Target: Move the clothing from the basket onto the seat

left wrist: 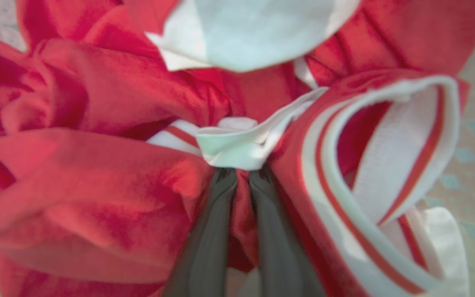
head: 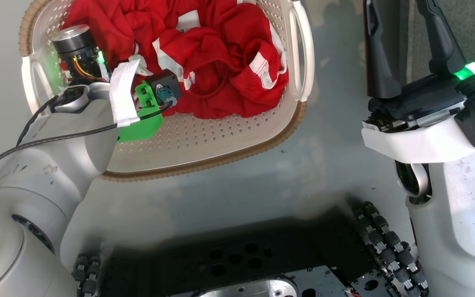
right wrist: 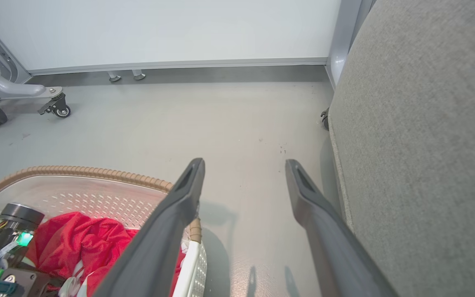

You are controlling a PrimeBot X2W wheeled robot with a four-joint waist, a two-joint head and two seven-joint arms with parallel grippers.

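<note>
The cream perforated basket (head: 204,140) with a brown rim stands on the floor at the upper left, holding the crumpled red clothing (head: 221,62) with white patches. My left wrist (head: 81,53) reaches down into the basket's left side, its fingers buried in the cloth. In the left wrist view my left gripper (left wrist: 242,177) is shut on a white piece of the clothing (left wrist: 97,173), beside the red-white striped trim (left wrist: 344,198). My right gripper (right wrist: 243,165) hangs open and holds nothing, above the floor between the basket (right wrist: 97,179) and the grey seat (right wrist: 419,144).
My dark wheeled base (head: 241,255) lies just below the basket. A grey frame on a caster (right wrist: 58,109) stands by the white wall at the far left. Grey floor (right wrist: 221,119) lies between basket and seat.
</note>
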